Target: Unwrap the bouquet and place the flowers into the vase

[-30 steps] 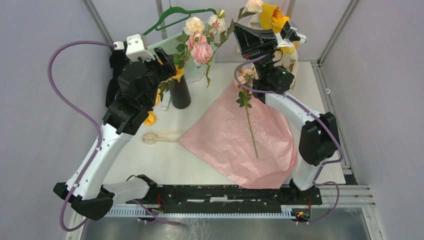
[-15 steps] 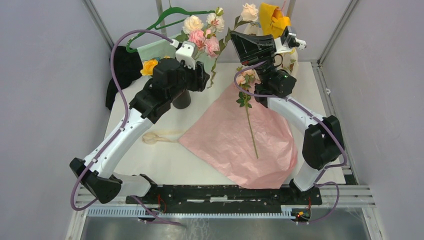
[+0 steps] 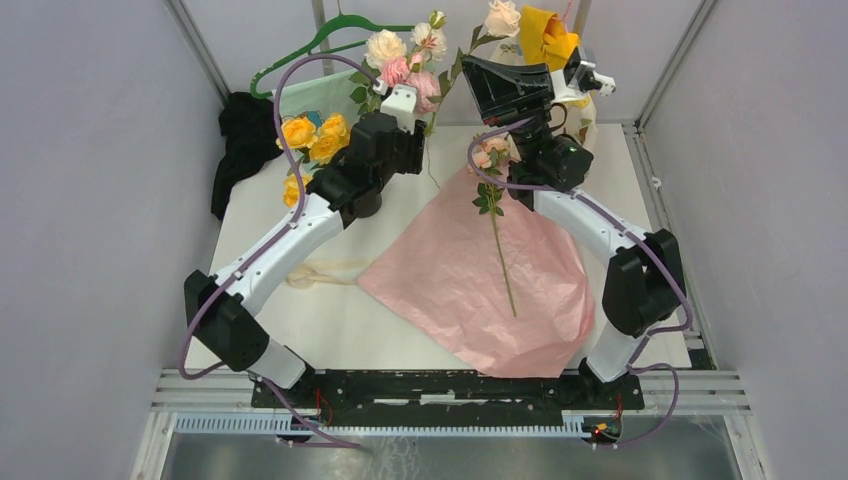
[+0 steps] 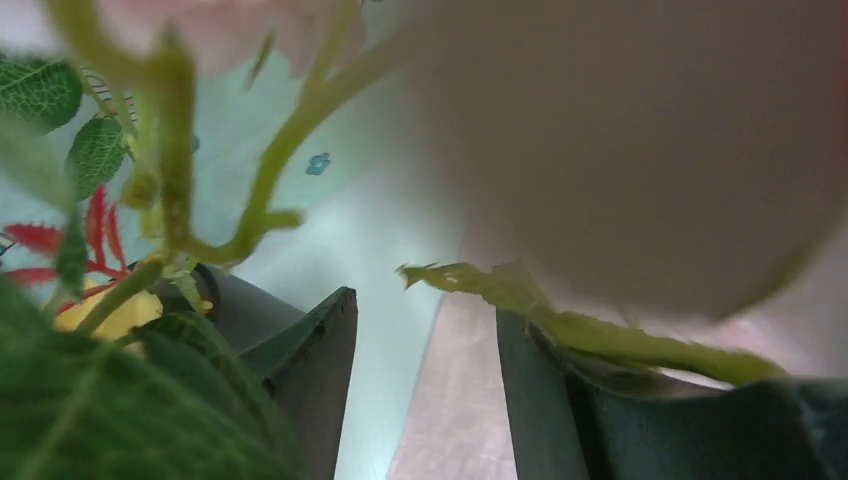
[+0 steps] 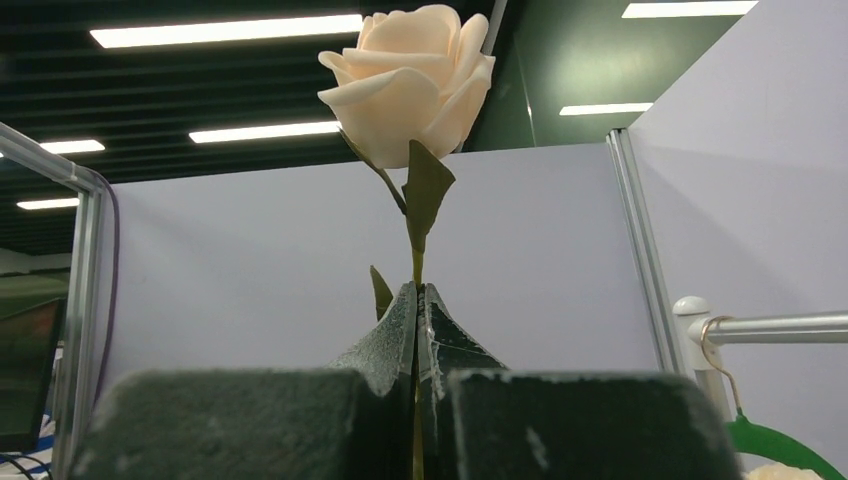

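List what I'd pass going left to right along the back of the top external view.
Black cloth bundle → cluster of yellow roses → bunch of pink and cream roses → single cream rose on a thin green stem.

Left arm (image 3: 290, 235) reaches in among the flowers (image 3: 400, 65) at the back, right arm (image 3: 590, 225) raised under a cream rose (image 3: 500, 18), one stem (image 3: 503, 260) lying on pink paper (image 3: 460, 290).

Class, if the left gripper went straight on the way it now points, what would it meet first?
Probably a leaf of the flowers, just beyond the left gripper; blur leaves depth unclear.
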Controlling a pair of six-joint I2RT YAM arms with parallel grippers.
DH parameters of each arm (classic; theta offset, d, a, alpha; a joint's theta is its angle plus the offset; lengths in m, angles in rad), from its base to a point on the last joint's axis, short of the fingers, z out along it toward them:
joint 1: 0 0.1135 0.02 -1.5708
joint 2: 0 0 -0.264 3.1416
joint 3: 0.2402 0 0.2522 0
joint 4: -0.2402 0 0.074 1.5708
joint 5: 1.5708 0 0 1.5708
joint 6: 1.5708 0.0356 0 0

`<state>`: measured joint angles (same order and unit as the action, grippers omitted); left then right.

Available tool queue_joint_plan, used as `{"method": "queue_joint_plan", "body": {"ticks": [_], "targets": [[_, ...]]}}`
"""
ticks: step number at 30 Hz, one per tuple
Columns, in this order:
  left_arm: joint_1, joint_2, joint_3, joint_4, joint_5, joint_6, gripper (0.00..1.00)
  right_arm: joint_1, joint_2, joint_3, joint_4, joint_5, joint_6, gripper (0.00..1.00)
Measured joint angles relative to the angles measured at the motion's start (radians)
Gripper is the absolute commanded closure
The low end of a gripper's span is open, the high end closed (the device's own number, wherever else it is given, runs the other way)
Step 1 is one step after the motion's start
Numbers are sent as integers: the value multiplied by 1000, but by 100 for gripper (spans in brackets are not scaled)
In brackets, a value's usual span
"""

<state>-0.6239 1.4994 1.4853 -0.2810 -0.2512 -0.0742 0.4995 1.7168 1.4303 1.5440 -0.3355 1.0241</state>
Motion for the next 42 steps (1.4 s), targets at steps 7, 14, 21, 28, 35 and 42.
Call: {"method": "queue_joint_plan", "body": {"ticks": [7,14,21,28,35,42], "targets": [[63,62,5,58,-189,4,40,1,157,180,0,39,97,100],[131,32,6,133,-351,-1,40,0,329,339,0,113,188,100],[137,16,11,156,-412,-1,40,0,462,495,-1,198,230,100],[151,33,11,162,-432,-2,40,1,536,599,0,285,231,100],[174,45,11,184,-453,-3,40,16,616,685,0,361,224,100],[185,45,9,190,-453,-13,40,42,648,729,-2,402,181,100]]}}
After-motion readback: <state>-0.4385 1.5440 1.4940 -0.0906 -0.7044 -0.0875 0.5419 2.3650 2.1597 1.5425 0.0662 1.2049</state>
